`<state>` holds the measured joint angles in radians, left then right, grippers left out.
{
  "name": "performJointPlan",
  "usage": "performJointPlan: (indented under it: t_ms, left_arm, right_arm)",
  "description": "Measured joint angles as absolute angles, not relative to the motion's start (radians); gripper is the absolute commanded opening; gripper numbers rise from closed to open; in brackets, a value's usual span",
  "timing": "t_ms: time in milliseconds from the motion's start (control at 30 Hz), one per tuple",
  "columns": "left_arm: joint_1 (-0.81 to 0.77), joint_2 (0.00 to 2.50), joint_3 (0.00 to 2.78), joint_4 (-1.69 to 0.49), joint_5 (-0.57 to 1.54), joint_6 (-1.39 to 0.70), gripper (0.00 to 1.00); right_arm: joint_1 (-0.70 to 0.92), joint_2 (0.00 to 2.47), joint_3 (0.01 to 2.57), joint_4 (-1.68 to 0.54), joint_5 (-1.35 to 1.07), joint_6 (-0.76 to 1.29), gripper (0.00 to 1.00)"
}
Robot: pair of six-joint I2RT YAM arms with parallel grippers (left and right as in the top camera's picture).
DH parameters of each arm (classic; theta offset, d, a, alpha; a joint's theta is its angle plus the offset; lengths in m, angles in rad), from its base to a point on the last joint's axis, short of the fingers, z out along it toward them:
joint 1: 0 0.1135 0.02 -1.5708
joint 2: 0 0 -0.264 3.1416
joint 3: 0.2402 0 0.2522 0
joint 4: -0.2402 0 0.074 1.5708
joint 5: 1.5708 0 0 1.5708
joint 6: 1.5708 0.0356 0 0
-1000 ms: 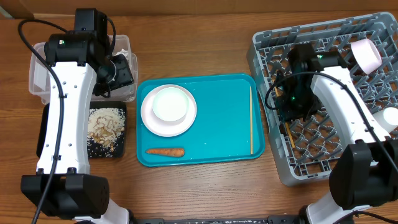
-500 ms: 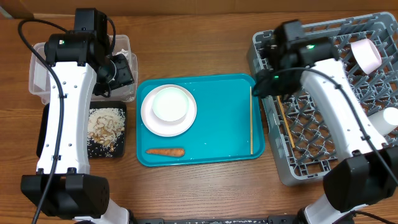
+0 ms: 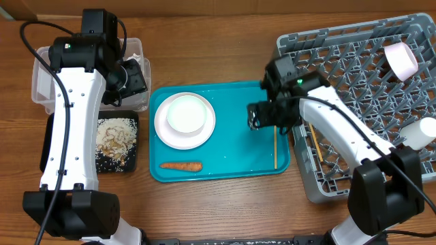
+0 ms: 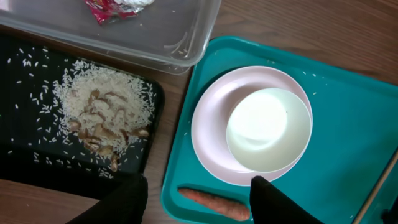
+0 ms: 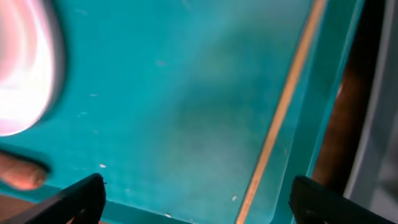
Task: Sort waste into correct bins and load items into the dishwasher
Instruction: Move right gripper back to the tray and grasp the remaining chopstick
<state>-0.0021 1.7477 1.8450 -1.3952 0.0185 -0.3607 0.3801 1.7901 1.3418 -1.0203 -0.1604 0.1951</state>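
Note:
My right gripper [image 3: 262,117] [image 5: 199,186] hangs open over the right part of the teal tray, empty. One wooden chopstick [image 3: 275,136] [image 5: 283,112] lies along the tray's right edge, between its fingers in the wrist view. Another chopstick [image 3: 317,151] lies in the grey dishwasher rack [image 3: 354,41]. The white bowl [image 3: 186,112] [image 4: 267,127] sits on the plate [image 3: 163,133] [image 4: 208,134], and the orange carrot [image 3: 181,165] [image 4: 214,202] lies near the tray's front. My left gripper [image 3: 129,80] [image 4: 199,182] is open and empty by the clear tub [image 3: 41,85].
The black tray [image 3: 102,160] [image 4: 25,81] holds rice scraps [image 4: 102,109]. A red wrapper [image 4: 109,9] lies in the tub. A pink bowl [image 3: 400,59] and a white cup [image 3: 424,129] stand in the rack. The teal tray [image 3: 231,143] sits mid-table.
My right arm swung left from the rack to the teal tray, leaving a chopstick in the rack, and its jaws opened wide. The left arm has not moved.

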Motion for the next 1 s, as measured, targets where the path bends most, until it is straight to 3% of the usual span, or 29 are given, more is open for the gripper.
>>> performJointPlan:
  t_ms: [100, 1000]
  left_arm:
    - [-0.002, 1.748, 1.845, -1.395, 0.019, -0.361, 0.56]
    - [-0.002, 1.748, 1.845, -1.396, 0.019, -0.361, 0.56]
  right_arm:
    - [0.38, 1.792, 1.285, -0.998, -0.14, 0.228, 0.84]
    - [0.392, 1.792, 1.095, -0.883, -0.095, 0.258, 0.77]
